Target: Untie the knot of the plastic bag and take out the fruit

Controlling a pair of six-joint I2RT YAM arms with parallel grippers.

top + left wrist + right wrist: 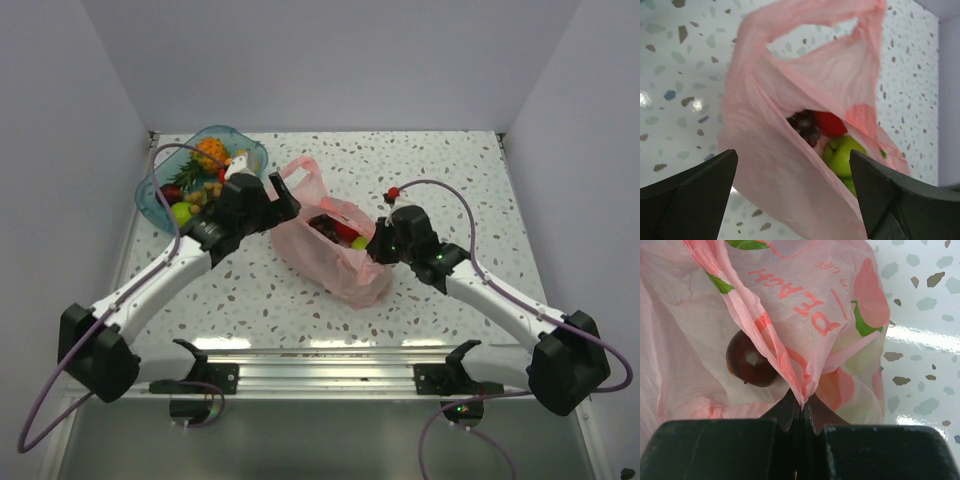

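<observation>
The speckled table (450, 170) carries everything. The left arm (160, 275) stretches from its near-left base toward the far middle. The right arm (500, 295) reaches from the near-right base leftward, its wrist low over the table.

The plastic bag (340, 265) lies in the middle of the table between the two wrists. Its mouth gapes upward and a handle loop (305, 172) sticks out on the far side. To the far left, just beside the left wrist, stands the blue tray (150, 195).

The left gripper (792, 192) is spread wide at the bag's far-left side and holds nothing. Its fingers (690, 195) straddle the pink plastic, and I cannot tell whether they touch it. The right gripper (801, 412) is clamped tight on a pinched fold of the bag's printed plastic at the right of the mouth.

Inside the bag show a green apple (842, 152), dark grapes (805, 127) and a red fruit (830, 124). In the bag's opening the right wrist view shows a dark red round fruit (747, 360). The tray holds a small pineapple (212, 152) and a green fruit (182, 212).
</observation>
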